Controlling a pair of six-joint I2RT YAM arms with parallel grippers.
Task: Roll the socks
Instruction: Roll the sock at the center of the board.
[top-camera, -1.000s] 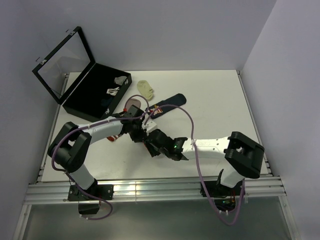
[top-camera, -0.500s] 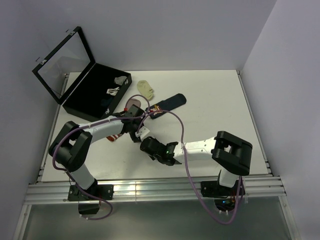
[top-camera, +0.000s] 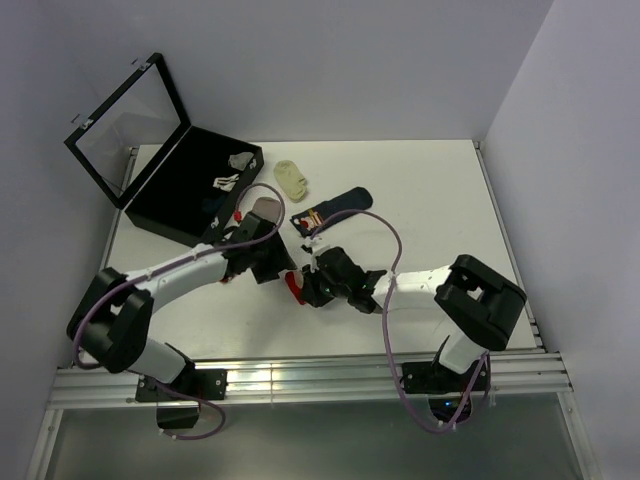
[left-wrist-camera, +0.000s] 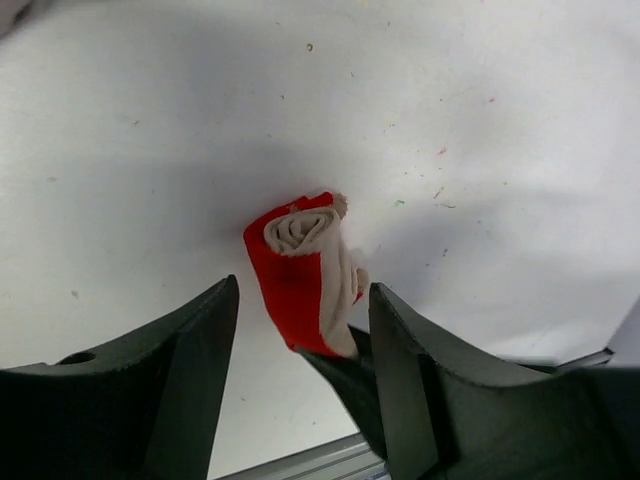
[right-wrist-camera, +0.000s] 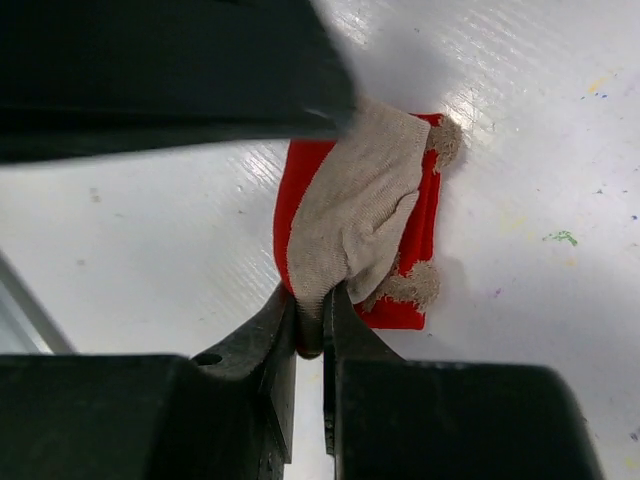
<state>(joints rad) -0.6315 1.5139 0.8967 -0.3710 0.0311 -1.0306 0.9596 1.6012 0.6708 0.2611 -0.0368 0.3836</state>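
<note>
The beige sock with red toe and heel (top-camera: 297, 287) lies rolled into a short, tight bundle on the white table (top-camera: 450, 200), a little left of the middle and nearer the near edge than the far one. Its coiled beige end faces up, with red cloth wrapped around one side. The right gripper (right-wrist-camera: 310, 305) comes at it from the right with its jaws drawn almost together, pinching a loose fold of beige fabric at the edge of the roll. The left gripper (left-wrist-camera: 303, 300) hangs over the same bundle from the left. Its jaws are spread wide, one dark finger (left-wrist-camera: 190, 370) on each side of the roll, and it grips nothing; whether either finger brushes the cloth cannot be told. Toward the far edge from the roll lies the navy sock with a red-and-white pattern (top-camera: 338, 203), flat and slanting, apart from both grippers. Left of it is the dusty-pink sock (top-camera: 266, 206), part of it hidden under the left arm and its cable. Farther back, near the middle of the far half, sits a small pale-yellow sock (top-camera: 291, 176). An open black case with a clear lid (top-camera: 180, 205) stands at the far left corner of the table, with small white-grey items (top-camera: 232, 170) lying inside it.
</note>
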